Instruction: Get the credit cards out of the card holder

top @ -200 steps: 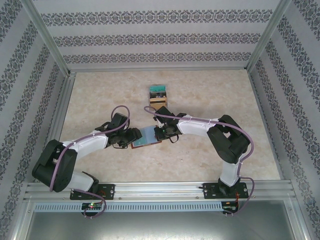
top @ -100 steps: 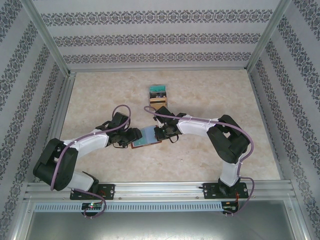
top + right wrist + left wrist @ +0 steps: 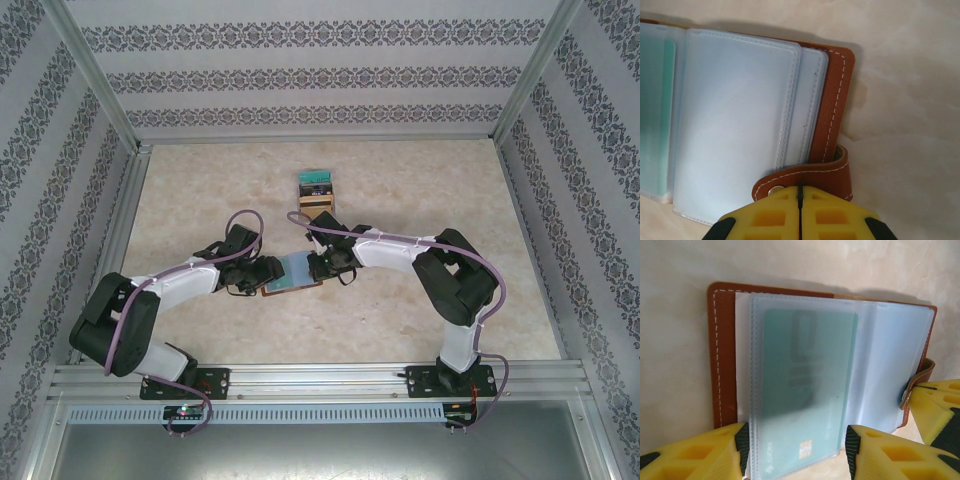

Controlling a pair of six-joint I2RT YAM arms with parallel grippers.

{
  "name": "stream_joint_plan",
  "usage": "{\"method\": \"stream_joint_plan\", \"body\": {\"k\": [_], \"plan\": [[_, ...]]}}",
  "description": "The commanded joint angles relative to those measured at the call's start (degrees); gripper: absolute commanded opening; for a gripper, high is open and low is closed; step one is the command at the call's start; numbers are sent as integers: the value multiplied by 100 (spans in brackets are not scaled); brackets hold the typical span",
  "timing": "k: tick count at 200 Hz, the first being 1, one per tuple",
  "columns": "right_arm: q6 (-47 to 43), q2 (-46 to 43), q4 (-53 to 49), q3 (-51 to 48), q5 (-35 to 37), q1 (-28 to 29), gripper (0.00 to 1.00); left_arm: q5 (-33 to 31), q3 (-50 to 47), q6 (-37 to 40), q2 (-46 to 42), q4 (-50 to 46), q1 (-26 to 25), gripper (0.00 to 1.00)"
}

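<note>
Left wrist, card holder (image 3: 722,355) open, teal credit card (image 3: 805,390) in sleeve (image 3: 756,365)

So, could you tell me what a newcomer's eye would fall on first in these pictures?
The open brown card holder lies at the centre of the table, its clear sleeves showing a teal credit card. The left claw stands open astride that sleeve, while the right claw is shut on the snap tab. Behind sits a small teal-topped stack.

patterned wallpaper walls (image 3: 320,80), beige marbled tabletop (image 3: 200,180), aluminium frame (image 3: 320,375)
</note>
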Motion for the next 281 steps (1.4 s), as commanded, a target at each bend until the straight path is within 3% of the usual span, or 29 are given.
{"method": "stream_joint_plan", "body": {"k": [1,59,101,161,281], "plan": [[37,319,-335,-95,-133,82,9,-234,181,100,-281,-165,61,55],[50,339,-346,-84,-142,88,9,-62,146,118,-155,-14,57,54],[54,322,-337,-111,-142,81,9,-422,149,109,-294,-333,63,51],[51,338,-342,-88,-159,81,9,-59,103,124,-134,62,56,51],[54,351,-343,-81,-177,83,9,-184,81,130,110,-132,59,51]]}}
